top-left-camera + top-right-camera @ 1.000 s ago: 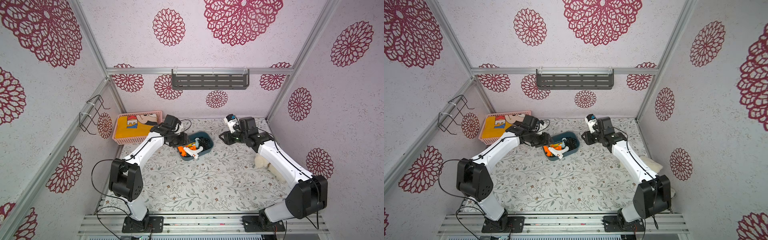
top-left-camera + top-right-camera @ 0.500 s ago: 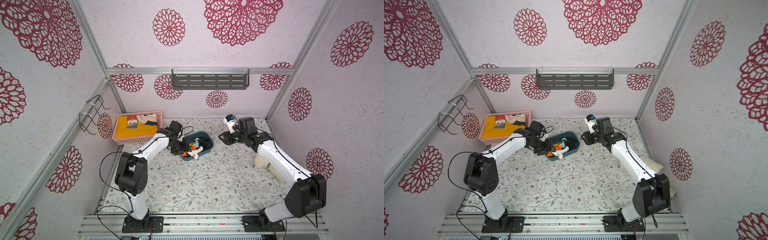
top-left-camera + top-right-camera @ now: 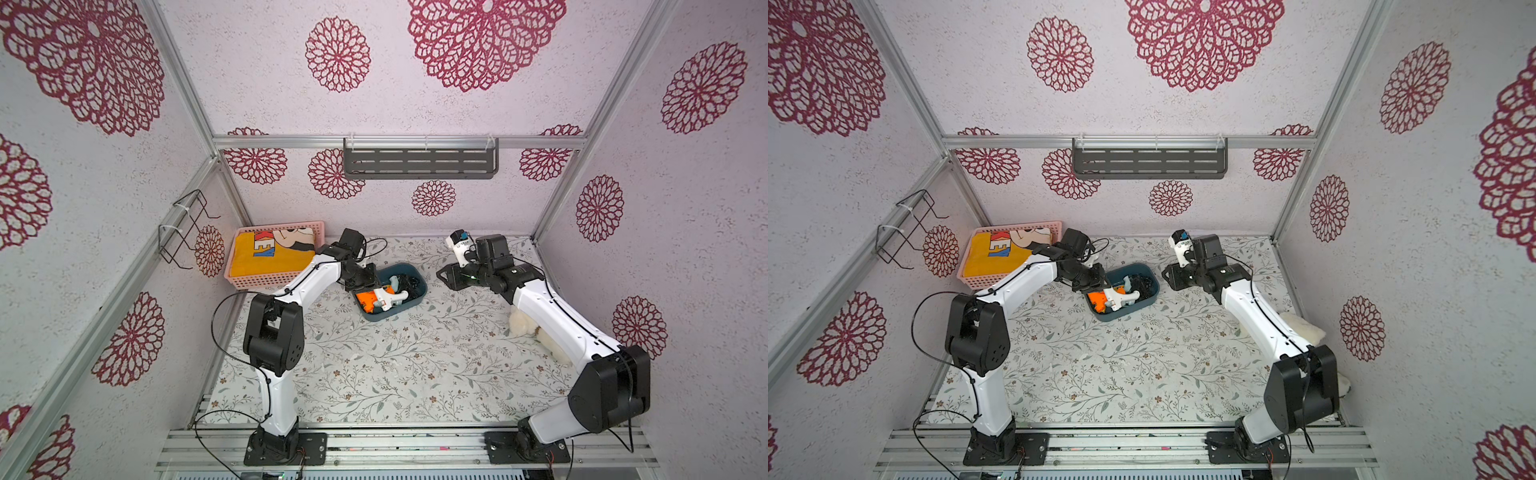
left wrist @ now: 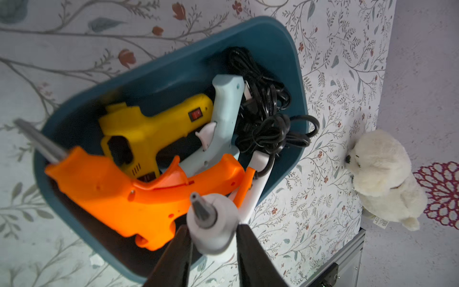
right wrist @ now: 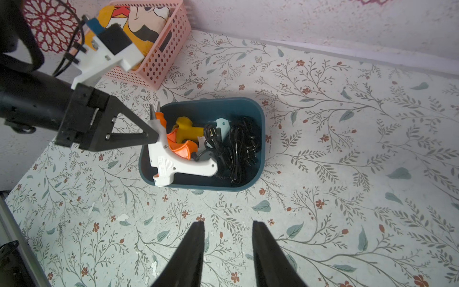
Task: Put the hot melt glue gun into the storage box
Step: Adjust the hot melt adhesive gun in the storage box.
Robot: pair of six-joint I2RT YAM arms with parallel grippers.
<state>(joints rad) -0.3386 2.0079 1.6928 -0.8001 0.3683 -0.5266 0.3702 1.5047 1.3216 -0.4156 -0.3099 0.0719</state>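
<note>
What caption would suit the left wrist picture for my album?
Left claw pinching a white glue gun in a teal storage box crowded with other glue guns and cords.

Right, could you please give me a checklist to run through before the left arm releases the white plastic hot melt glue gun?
1. White plastic hot melt glue gun over the dark teal-blue plastic storage box: ok.
2. Left gripper clamped on its barrel: ok.
3. Gun resting on the orange plastic glue gun beneath: cannot tell.
4. Black cords all inside the rim: cannot tell.
5. Right gripper open, clear of the box: ok.
</note>
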